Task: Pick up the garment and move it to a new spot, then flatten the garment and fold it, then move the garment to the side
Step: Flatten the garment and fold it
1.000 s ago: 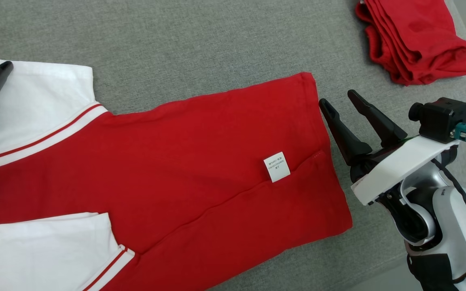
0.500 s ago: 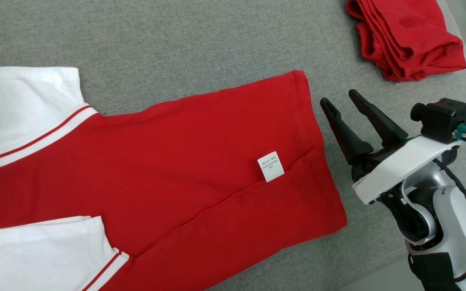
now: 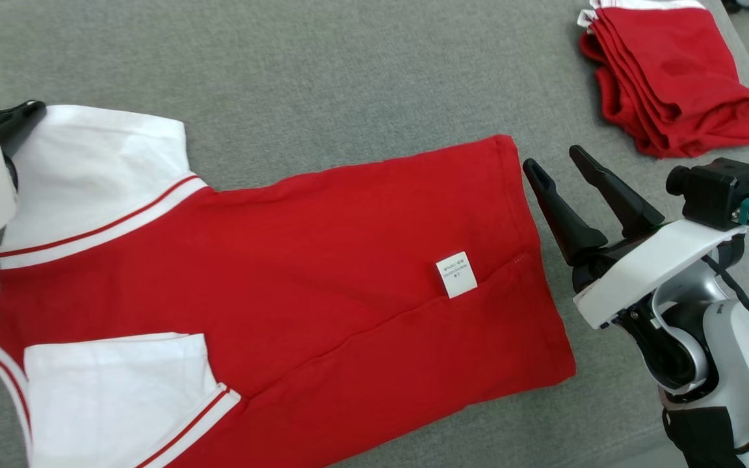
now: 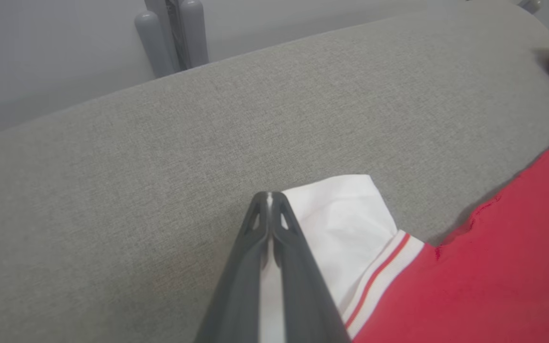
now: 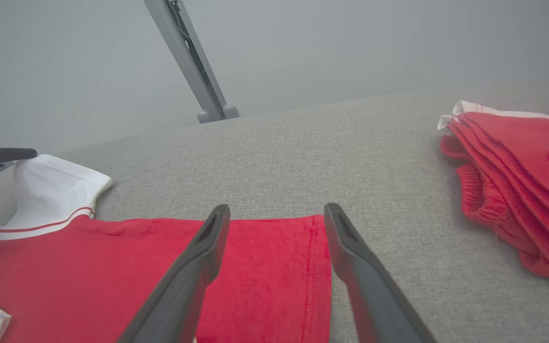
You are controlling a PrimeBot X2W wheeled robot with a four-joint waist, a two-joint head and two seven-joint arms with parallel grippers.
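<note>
Red garment [image 3: 283,260] lies flat on the grey cushion [image 3: 283,58] in the head view, with the left gripper [image 3: 23,117] at its far white sleeve [image 3: 101,156], the right gripper [image 3: 553,156] just beside the hem [image 3: 517,195] and a folded red pile [image 3: 680,78] well apart. In the left wrist view we see the fingers pinched together on the sleeve edge. In the right wrist view we see the fingers spread wide over the hem, holding nothing.

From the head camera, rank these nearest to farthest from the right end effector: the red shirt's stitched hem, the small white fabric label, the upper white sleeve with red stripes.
1. Stitched hem, just left of the right end effector.
2. White label, on the red body near that hem.
3. Upper white sleeve, far left, pinched by the left end effector.
</note>
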